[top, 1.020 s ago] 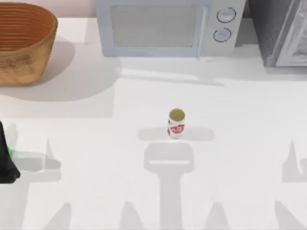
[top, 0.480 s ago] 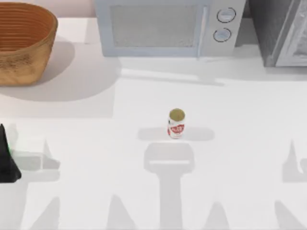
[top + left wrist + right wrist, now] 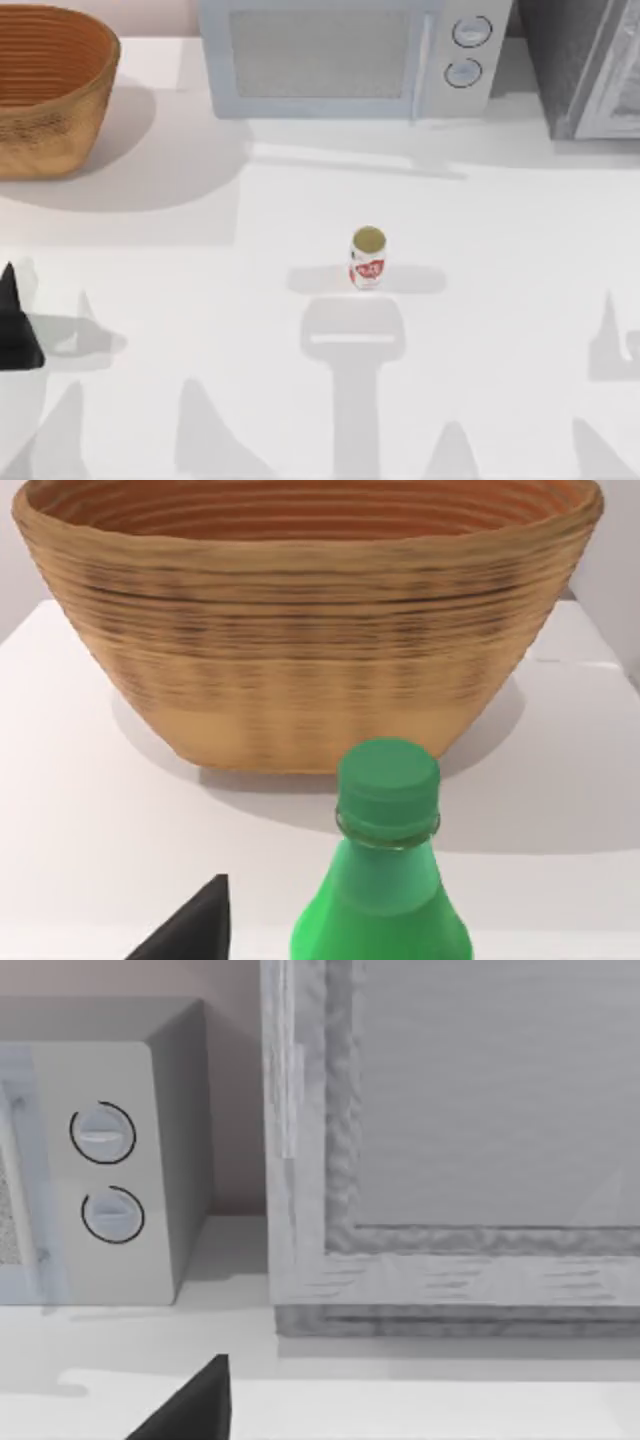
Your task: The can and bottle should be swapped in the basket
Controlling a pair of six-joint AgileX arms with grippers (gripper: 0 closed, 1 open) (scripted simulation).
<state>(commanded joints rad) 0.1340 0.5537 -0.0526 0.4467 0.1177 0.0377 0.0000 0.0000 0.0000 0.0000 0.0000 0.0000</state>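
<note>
Standing upright in front of the large round brown woven wicker basket point(image 3: 310, 630), the small bright green glossy plastic bottle point(image 3: 383, 880) has its long axis vertical and its screw cap pointing up; it sits close below the left wrist camera, apart from the basket wall. Judged by its look, the bottle is light, fairly stiff and slippery, so the grip belongs on the body below the shoulder, not on the narrow neck or cap. The left gripper point(image 3: 15, 325) sits well in front of the basket, at the table's left edge in the top view; one dark fingertip point(image 3: 190, 925) lies beside the bottle, and whether the jaws are spread or pinching cannot be told. The small white cylindrical can point(image 3: 368, 258) with red label and dull gold top stands upright, axis vertical, well to the right of the basket on the white table point(image 3: 500, 350). It looks light, rigid and smooth; grasp mid-height across the label. The right gripper's jaw state cannot be told.
</note>
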